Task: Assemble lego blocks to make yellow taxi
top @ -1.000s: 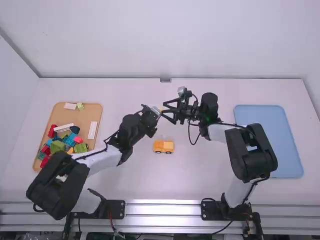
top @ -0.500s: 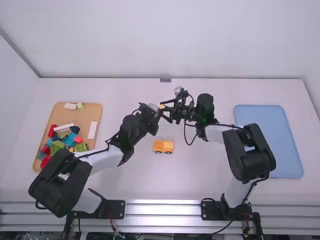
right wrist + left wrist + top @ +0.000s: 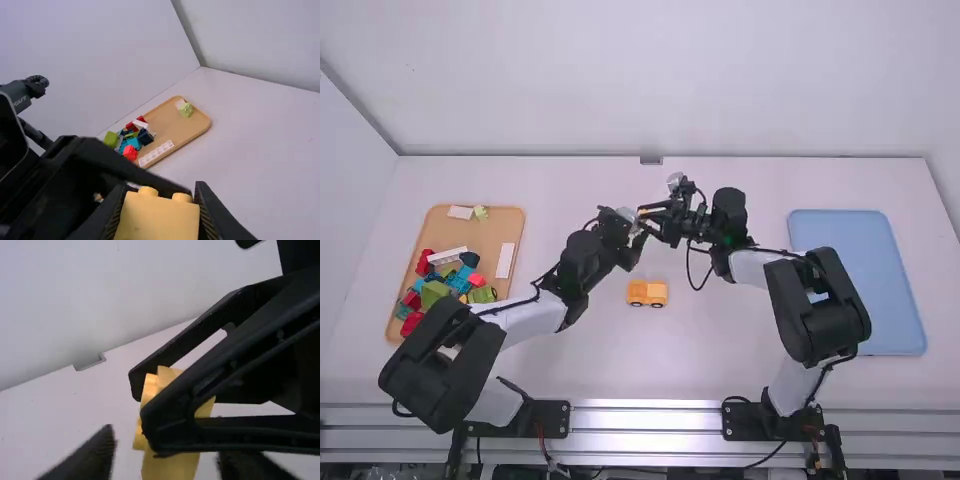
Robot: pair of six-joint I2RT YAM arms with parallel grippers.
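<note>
White table (image 3: 620, 365), studded yellow block (image 3: 157, 217) pinched in my right gripper (image 3: 651, 216), left gripper (image 3: 635, 227) spread around it, orange-yellow taxi (image 3: 647, 293) on dark wheels, nearer me than both, one block held, one taxi.

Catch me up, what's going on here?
Right gripper has a yellow block clamped above the table. Left gripper is there too, its fingers open on either side of the block. A wheeled yellow-orange piece stands on the table; the block isn't on it yet. More blocks lie in the tan tray.
</note>
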